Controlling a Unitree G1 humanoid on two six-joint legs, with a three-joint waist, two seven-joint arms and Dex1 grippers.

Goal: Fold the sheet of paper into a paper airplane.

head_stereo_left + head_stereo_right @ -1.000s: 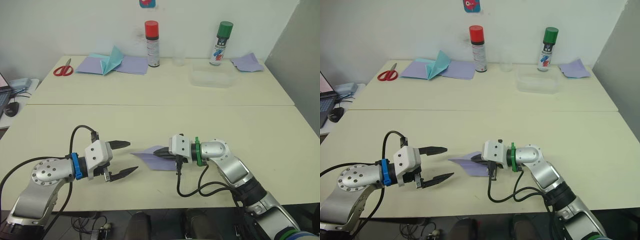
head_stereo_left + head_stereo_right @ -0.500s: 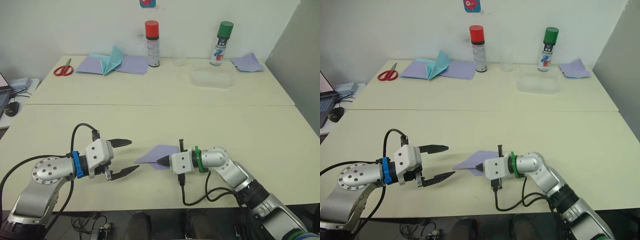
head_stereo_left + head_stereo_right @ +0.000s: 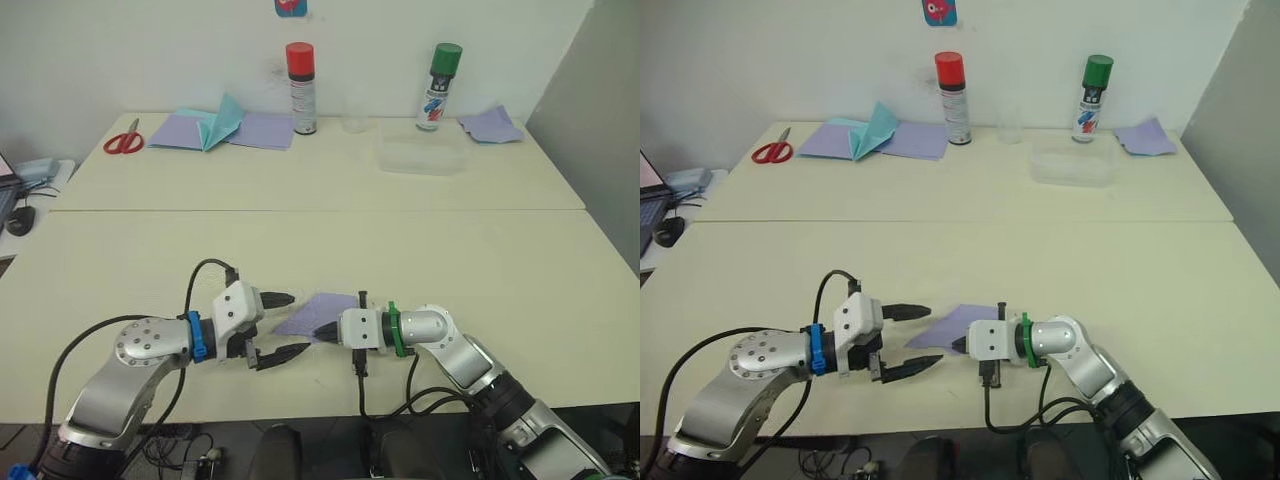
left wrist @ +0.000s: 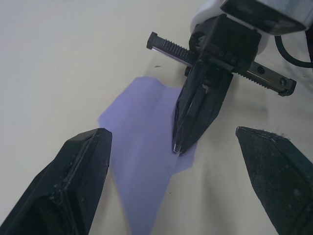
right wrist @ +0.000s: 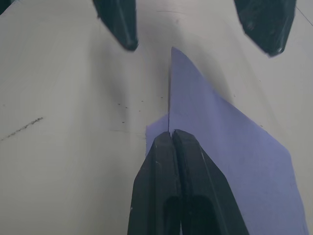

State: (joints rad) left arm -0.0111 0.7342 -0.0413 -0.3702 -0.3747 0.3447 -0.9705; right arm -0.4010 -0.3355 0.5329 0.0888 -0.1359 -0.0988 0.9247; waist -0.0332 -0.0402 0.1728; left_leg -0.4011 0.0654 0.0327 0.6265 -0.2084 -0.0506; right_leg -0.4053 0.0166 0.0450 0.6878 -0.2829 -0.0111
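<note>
Now your left gripper (image 3: 284,327) has closed in, jaws wide, flanking the sheet of paper (image 3: 318,311) on the near table (image 3: 500,260); your right gripper (image 4: 188,128) stays pinched on its edge; folding looks imminent.

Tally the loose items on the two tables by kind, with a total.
Spray cans: 2 (red-capped, green-capped)
Scissors: 1
Clear containers: 2 (cup, tub)
Teal paper pieces: 1
Lavender paper pieces: 4 (folded sheet of paper;;;)
Total: 10
</note>
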